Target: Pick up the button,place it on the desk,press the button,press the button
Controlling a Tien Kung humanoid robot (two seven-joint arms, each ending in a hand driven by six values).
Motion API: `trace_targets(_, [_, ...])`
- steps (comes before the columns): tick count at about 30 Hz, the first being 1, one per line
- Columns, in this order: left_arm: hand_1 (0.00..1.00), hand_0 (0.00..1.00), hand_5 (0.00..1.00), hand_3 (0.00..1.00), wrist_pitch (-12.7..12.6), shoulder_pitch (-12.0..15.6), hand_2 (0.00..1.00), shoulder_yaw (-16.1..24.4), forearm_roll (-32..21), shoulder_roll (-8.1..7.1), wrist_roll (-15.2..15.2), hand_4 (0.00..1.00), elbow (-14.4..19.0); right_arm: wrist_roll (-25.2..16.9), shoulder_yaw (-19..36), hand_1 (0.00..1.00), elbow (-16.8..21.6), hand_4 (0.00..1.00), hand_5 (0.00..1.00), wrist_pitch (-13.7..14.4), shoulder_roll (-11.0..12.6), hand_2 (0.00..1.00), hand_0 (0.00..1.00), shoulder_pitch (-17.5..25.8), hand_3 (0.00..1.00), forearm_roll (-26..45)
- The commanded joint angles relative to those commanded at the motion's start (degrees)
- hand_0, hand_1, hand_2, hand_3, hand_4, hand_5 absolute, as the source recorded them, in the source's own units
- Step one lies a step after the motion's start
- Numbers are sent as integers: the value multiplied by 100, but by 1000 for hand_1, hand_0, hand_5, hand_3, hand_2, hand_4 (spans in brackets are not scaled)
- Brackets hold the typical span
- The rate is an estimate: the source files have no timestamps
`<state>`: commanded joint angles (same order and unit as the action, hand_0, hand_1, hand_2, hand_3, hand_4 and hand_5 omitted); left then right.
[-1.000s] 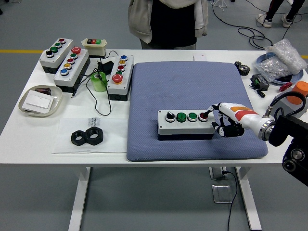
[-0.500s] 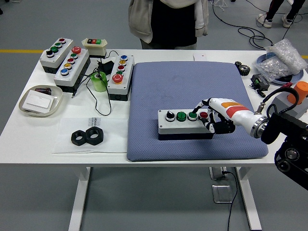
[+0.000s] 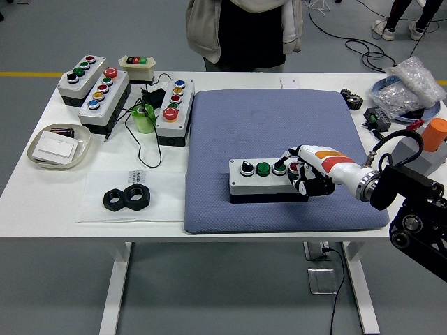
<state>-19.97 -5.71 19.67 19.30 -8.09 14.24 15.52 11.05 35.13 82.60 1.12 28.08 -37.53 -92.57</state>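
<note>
Since a second ago our right hand (image 3: 302,174) slid left along the button box (image 3: 269,180) lying center-right on the blue mat (image 3: 279,118), index finger out on a button, others curled; placing done, pressing underway.

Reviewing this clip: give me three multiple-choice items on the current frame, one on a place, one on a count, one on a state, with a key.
1. Where does the button box by the right hand sit?
A. on the blue mat
B. in the beige tray
C. on the bare table

2. How many black hex nuts lie at the table's left front?
A. one
B. two
C. four

3. What is the right hand doing?
A. resting off the table
B. lifting the box clear of the mat
C. reaching over the box's right end, a finger at its buttons

Key: 1 A, the mat shows on every side of the box. 2 B, two nuts lie side by side. 3 C, the hand covers the right end and the box lies flat.
</note>
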Motion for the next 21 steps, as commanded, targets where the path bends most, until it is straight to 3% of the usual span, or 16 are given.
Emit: trace_targets(21, [782,746,998,773,3,25,856,66,104,9,26,542,-9,64,-108,2,7,507,2,-51,-17,101,133,-17,702,-67])
